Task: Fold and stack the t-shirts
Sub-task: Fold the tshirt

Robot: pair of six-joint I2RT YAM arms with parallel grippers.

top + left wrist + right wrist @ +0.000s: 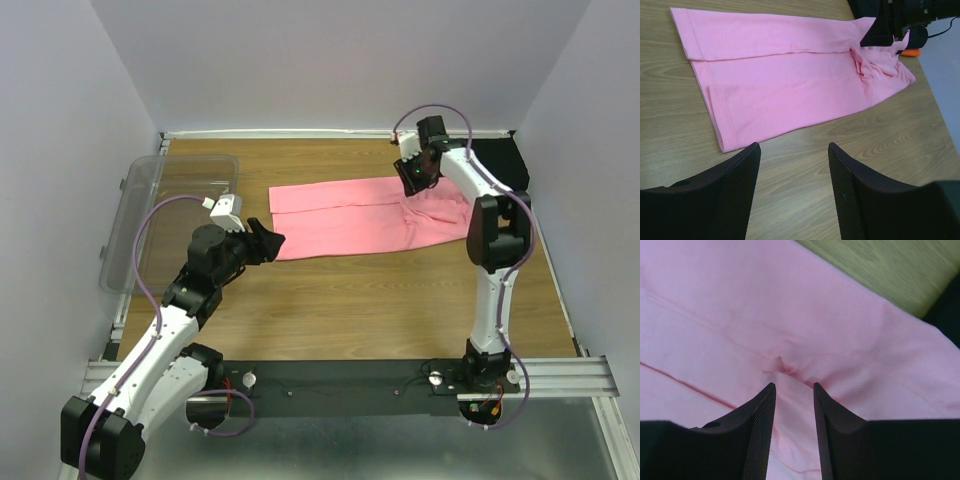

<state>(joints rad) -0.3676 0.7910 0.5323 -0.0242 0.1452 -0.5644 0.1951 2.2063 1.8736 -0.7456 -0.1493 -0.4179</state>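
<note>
A bright pink t-shirt [350,215] lies folded into a long strip across the back of the table, bunched at its right end. My right gripper [413,180] hangs over that bunched end. Its jaws are open in the right wrist view [794,385], with a raised ridge of pink cloth [790,300] between the fingers. My left gripper [270,238] is open and empty, high over bare wood just short of the shirt's near left corner [722,145]. A black t-shirt [505,160] lies in the back right corner. A sliver of orange-red t-shirt [910,51] shows beside it.
A clear plastic tub [150,210] stands along the left edge of the table, beside my left arm. White walls close in the table at the back and both sides. Bare wood [380,300] stretches between the pink shirt and the arm bases.
</note>
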